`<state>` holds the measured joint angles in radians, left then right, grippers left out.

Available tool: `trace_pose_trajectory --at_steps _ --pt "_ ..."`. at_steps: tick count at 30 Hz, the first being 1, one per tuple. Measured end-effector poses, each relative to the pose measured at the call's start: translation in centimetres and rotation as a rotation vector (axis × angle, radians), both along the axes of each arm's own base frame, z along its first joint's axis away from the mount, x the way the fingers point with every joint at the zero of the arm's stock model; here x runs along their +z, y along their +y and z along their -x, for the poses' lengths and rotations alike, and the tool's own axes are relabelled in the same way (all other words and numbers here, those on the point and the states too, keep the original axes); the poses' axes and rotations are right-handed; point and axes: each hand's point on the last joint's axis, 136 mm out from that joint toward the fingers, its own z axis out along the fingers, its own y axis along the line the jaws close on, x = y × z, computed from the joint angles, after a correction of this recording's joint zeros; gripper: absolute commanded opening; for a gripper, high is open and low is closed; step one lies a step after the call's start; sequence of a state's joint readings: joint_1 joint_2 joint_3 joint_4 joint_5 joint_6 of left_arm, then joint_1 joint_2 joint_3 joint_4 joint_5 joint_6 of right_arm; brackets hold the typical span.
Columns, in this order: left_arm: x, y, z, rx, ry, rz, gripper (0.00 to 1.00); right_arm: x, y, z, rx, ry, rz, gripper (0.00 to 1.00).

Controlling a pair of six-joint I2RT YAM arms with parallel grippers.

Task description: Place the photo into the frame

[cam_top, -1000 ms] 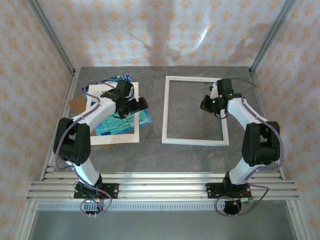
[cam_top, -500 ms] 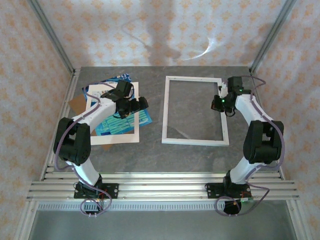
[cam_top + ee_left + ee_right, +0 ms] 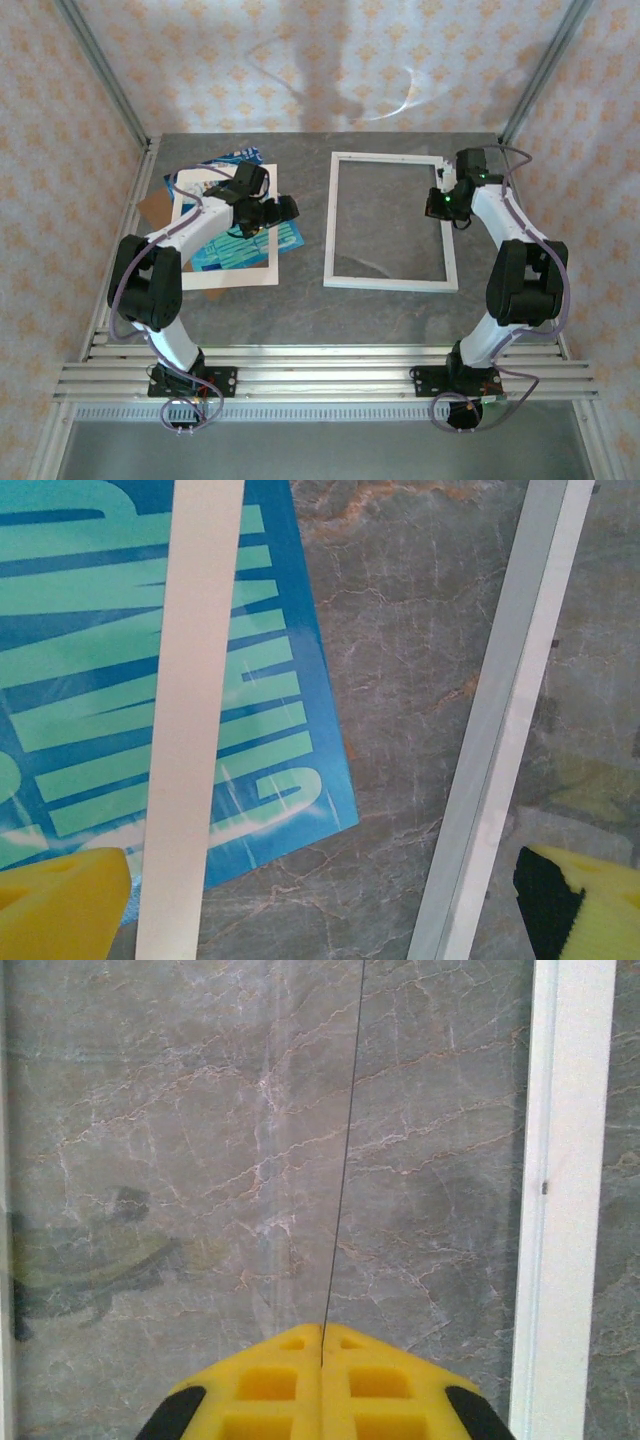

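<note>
The photo (image 3: 290, 237), blue-teal with large pale lettering, lies at the left under a cream mat (image 3: 228, 275); its corner (image 3: 300, 780) pokes out past the mat's strip (image 3: 190, 730). The white frame (image 3: 390, 283) lies flat at centre right, and its left rail (image 3: 505, 730) runs beside the photo's corner. My left gripper (image 3: 280, 208) hangs open above that corner, its yellow fingers (image 3: 60, 905) wide apart with nothing between them. My right gripper (image 3: 440, 203) hovers by the frame's right rail (image 3: 565, 1210). It is shut on a thin clear sheet (image 3: 345, 1160), seen edge-on as a dark line.
A brown backing board (image 3: 155, 208) peeks out under the mat's left side. Grey marble table (image 3: 380, 220) shows through the frame's opening. Patterned walls and metal posts close in the back and sides. Metal rails (image 3: 320, 370) run along the near edge.
My right gripper has moved to the right, from inside the frame's opening to its right rail. The left gripper has barely shifted.
</note>
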<state>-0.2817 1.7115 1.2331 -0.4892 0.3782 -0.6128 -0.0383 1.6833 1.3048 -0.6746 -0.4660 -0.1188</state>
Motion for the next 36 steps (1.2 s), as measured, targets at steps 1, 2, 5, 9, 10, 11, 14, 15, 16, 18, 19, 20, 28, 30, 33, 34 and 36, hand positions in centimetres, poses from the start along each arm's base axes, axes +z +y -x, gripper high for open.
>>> trace_pose_trajectory --at_steps 1,2,5,9,10,11,14,15,16,18,19,20,28,30,33,34,36 --pt "0.0 0.0 0.0 -0.001 0.002 0.001 1.00 0.1 -0.1 0.0 0.000 0.000 0.003 0.00" --pt "-0.1 -0.1 0.0 -0.003 0.003 0.003 1.00 0.1 -0.2 -0.1 0.001 -0.001 0.006 0.00" --pt "-0.4 -0.2 0.1 -0.006 0.011 0.004 1.00 0.0 -0.6 0.0 -0.006 0.003 0.017 0.00" --pt "-0.7 -0.4 0.2 -0.010 0.020 0.001 1.00 0.0 -0.9 0.1 -0.011 0.009 0.023 0.00" --pt "-0.8 -0.4 0.2 -0.011 0.022 0.001 1.00 -0.1 -1.0 0.1 -0.012 0.009 0.025 0.00" --pt "-0.9 -0.4 0.2 -0.011 0.023 0.001 1.00 -0.1 -1.0 0.1 -0.013 0.009 0.026 0.00" --pt "-1.1 -0.4 0.2 -0.011 0.028 -0.001 1.00 -0.1 -1.0 0.1 -0.013 0.009 0.027 0.00" --pt "-1.1 -0.4 0.2 -0.011 0.028 -0.001 1.00 0.0 -1.0 0.1 -0.014 0.009 0.028 0.00" --pt "-1.1 -0.4 0.2 -0.011 0.028 -0.001 1.00 -0.1 -1.0 0.1 -0.014 0.009 0.029 0.00" --pt "-1.1 -0.4 0.2 -0.011 0.028 -0.001 1.00 -0.1 -1.2 0.1 -0.018 0.009 0.032 0.00" --pt "-1.1 -0.4 0.2 -0.011 0.028 -0.001 1.00 -0.1 -1.3 0.1 -0.020 0.009 0.035 0.00" --pt "-1.1 -0.4 0.2 -0.011 0.028 -0.001 1.00 -0.1 -1.3 0.1 -0.021 0.009 0.036 0.00" --pt "-1.1 -0.5 0.2 -0.015 0.028 -0.001 1.00 -0.1 -1.8 0.1 -0.032 0.010 0.049 0.00" --pt "-1.1 -0.7 0.3 -0.019 0.028 -0.001 1.00 -0.1 -1.8 0.1 -0.031 0.010 0.050 0.00" --pt "-1.1 -0.8 0.4 -0.024 0.028 -0.001 1.00 -0.1 -1.8 0.1 -0.029 0.009 0.050 0.00" --pt "-1.1 -0.9 0.4 -0.025 0.028 -0.001 1.00 -0.1 -1.8 0.1 -0.028 0.009 0.050 0.00" --pt "-1.1 -0.9 0.4 -0.026 0.027 -0.002 1.00 -0.1 -1.7 0.1 -0.024 0.007 0.050 0.00"
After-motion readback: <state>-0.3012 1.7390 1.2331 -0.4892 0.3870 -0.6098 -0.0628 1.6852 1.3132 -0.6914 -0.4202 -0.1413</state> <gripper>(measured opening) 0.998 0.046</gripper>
